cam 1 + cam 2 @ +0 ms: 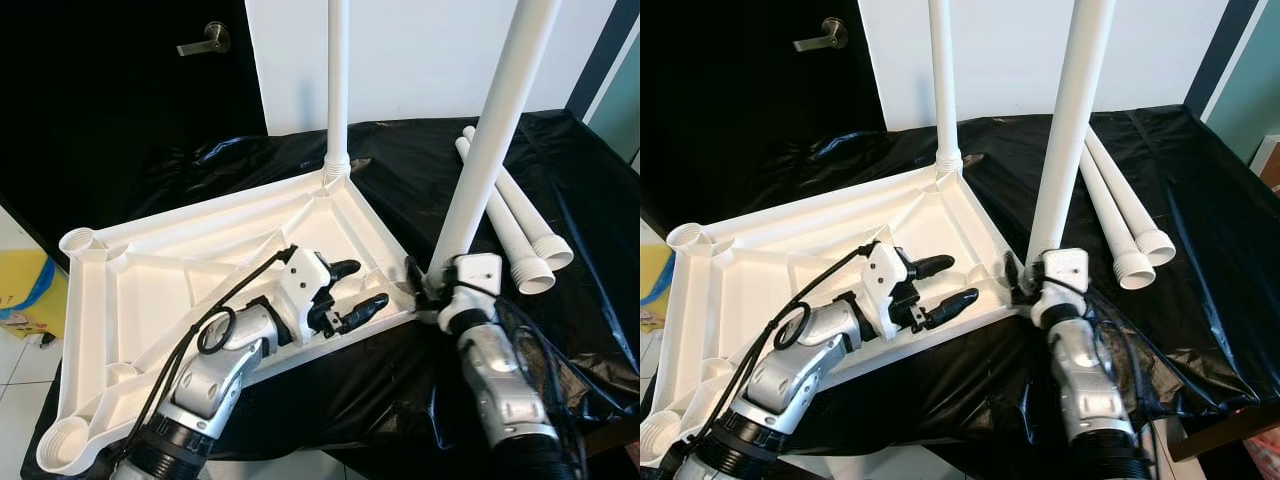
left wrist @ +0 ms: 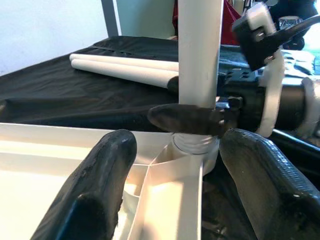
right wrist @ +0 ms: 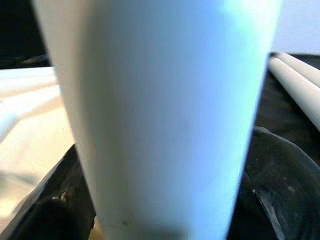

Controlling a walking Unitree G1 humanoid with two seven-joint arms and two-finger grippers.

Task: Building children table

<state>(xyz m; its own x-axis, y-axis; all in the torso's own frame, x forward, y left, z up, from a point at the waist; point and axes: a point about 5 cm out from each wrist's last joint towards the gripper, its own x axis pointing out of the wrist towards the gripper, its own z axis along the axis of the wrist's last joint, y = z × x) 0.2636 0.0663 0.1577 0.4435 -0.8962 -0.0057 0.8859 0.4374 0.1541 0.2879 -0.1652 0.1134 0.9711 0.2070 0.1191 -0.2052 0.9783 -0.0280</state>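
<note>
Two legs were already standing upright on the inverted white tabletop [image 1: 150, 290], which lay across the left and centre of the frame on the black sheet [image 1: 560, 330]: one leg [image 1: 338, 90] rose from the far corner at upper centre, and a second leg [image 1: 490, 140] rose from the near right corner, its long axis running almost vertically with a slight lean toward the upper right. That second leg was clasped near its base by the right gripper [image 1: 428, 285], whose fingers were closed around the tube just above the corner socket; in the right wrist view the tube [image 3: 160, 115] was seen between the dark fingers. The left gripper [image 1: 355, 285] was held released, fingers spread and empty, over the tabletop's inner face just to the left of that same corner, pointing toward it. Two spare legs [image 1: 520, 225] lay side by side on the sheet at right, well apart from both grippers but nearer the right arm. Judged from this, seating of the held leg in its socket depended on its axis being kept in line with the socket beneath.
</note>
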